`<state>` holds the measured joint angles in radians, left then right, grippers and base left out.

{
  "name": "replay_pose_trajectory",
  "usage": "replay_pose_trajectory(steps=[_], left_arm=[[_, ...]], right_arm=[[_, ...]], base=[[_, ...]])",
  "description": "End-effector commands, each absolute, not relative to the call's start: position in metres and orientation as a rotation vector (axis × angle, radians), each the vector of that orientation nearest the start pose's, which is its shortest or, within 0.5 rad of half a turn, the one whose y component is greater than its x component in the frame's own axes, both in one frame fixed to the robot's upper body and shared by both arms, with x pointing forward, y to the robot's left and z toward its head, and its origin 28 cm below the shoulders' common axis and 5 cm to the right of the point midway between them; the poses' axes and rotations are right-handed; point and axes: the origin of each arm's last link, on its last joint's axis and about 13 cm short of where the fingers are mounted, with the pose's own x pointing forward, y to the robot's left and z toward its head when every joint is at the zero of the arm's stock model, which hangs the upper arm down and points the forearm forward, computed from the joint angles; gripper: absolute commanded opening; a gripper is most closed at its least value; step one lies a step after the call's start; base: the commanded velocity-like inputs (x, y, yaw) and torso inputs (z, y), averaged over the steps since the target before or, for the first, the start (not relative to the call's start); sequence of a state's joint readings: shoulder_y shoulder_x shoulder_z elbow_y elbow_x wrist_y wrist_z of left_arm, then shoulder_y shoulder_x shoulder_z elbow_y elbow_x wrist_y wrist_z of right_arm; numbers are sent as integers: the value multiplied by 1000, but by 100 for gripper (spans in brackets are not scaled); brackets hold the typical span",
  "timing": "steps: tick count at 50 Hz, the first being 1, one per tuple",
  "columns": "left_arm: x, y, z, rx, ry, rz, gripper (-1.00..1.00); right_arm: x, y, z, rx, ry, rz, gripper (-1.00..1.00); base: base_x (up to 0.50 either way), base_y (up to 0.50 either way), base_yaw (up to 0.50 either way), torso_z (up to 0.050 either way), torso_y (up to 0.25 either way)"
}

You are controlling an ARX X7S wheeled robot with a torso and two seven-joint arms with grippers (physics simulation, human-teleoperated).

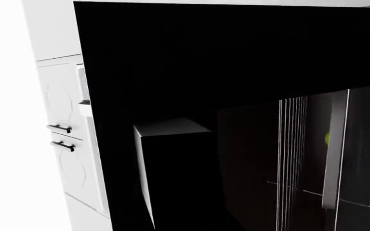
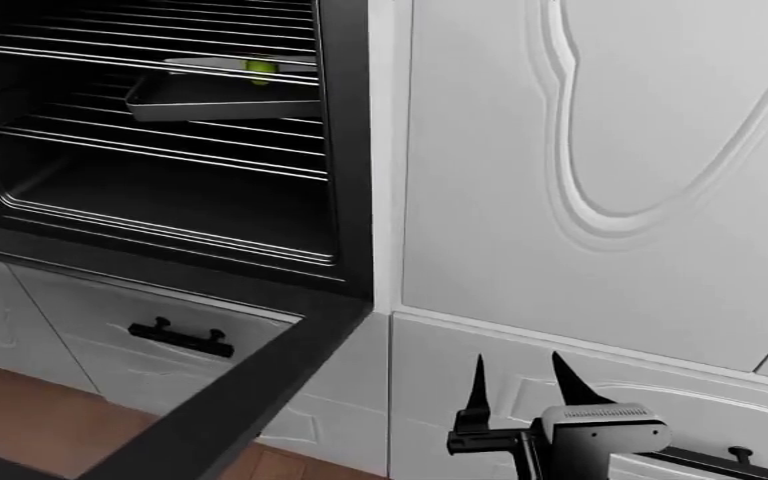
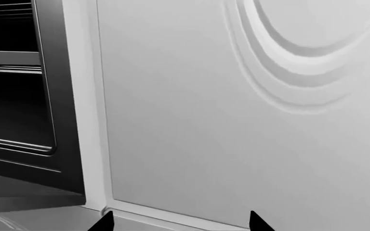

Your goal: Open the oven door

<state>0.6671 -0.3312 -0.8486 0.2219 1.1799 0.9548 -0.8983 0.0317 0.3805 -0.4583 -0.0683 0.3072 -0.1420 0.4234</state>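
Left wrist view: your camera faces the oven door (image 1: 191,62) at close range, its black panel filling most of the frame. Through its dark glass you can make out vertical wire lines and a small green spot. White drawer fronts with black bar handles (image 1: 60,128) sit at 9 o'clock. The left pincer itself is out of frame.

Head view: the oven door (image 2: 244,390) hangs swung down and open, its dark edge running from the cavity's lower lip toward 7 o'clock. Inside the cavity you see wire racks (image 2: 157,145) and a grey tray (image 2: 217,100). A white carved cabinet door (image 2: 598,160) stands at 2 o'clock. Your right pincer (image 2: 524,390) sits at 5 o'clock, fingertips spread apart, gripping nothing.

Right wrist view: two black fingertips (image 3: 102,222) show at 6 o'clock, well apart, before the cabinet door (image 3: 236,96).
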Motion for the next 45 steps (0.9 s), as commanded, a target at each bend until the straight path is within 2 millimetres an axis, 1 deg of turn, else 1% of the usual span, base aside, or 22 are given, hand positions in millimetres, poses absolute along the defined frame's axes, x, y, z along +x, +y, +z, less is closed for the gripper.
replay_pose_trajectory(steps=[1, 15, 25, 30, 45], left_arm=[[34, 386, 77, 1348, -927, 486, -100], [28, 386, 66, 1342, -928, 510, -100], [23, 388, 62, 1334, -928, 539, -100], [22, 387, 56, 1330, -919, 539, -100], [25, 388, 34, 1310, -903, 543, -100]], right_arm=[[198, -96, 25, -16, -84, 30, 100], [199, -96, 25, -17, -86, 30, 100], [199, -96, 26, -17, -89, 26, 100], [199, -97, 26, -18, -90, 24, 100], [199, -98, 26, -16, -92, 21, 100]], base=[[0, 0, 5, 0, 0], [-1, 0, 0, 1, 2], [0, 0, 0, 1, 3], [0, 0, 0, 0, 2], [0, 0, 0, 1, 2]])
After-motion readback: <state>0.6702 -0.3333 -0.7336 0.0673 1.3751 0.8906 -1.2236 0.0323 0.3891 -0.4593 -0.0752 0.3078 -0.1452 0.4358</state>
